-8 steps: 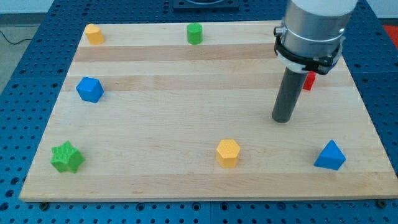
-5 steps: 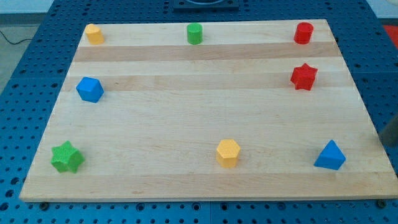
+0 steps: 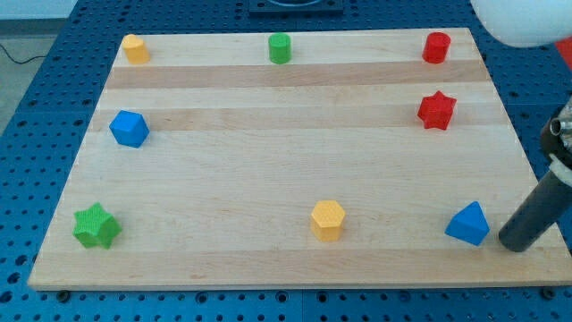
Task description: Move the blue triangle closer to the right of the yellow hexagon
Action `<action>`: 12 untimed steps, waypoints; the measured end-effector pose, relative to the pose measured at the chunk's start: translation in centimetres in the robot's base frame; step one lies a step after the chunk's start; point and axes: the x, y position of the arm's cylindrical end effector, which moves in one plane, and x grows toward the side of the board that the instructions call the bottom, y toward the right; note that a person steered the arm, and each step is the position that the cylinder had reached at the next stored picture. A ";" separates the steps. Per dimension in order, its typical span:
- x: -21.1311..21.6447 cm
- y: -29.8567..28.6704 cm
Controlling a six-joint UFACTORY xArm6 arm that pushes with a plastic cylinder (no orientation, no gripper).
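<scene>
Blue triangle (image 3: 468,224) sits near the view's bottom right corner of the table (image 3: 268,170), just to the view's left of my tip (image 3: 516,244); from this angle I cannot tell whether the two touch or a thin gap lies between them. There is no claw on this arm, so nothing stands apart or together: the arm ends in a straight dark rod, and the rod leans up toward the view's right edge from its lower end on the wood.

Farther to the view's left of my tip, along the same bottom band, stands the yellow hexagon (image 3: 328,219), well apart from the blue triangle with bare wood between them. Much farther the same way, near the bottom left corner, lies the green star (image 3: 96,225).

Up the view from my tip, and a little to its left, the red star (image 3: 436,109) rests by the table's right side. Beyond it, near the top right corner, stands a red block (image 3: 436,46) that looks like a cylinder.

Across the table to the view's left and higher than my tip, the blue block (image 3: 129,129) sits close to the left side; its shape looks many-sided but I cannot name it surely. At the top edge stand a green block (image 3: 280,47), roughly cylindrical, near the middle, and a small yellow block (image 3: 135,48) by the top left corner, farthest from my tip.
</scene>
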 end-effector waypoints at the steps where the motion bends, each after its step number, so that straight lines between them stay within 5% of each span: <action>1: -0.8 -2.4; 3: -0.8 -10.5; 12: -5.8 -13.1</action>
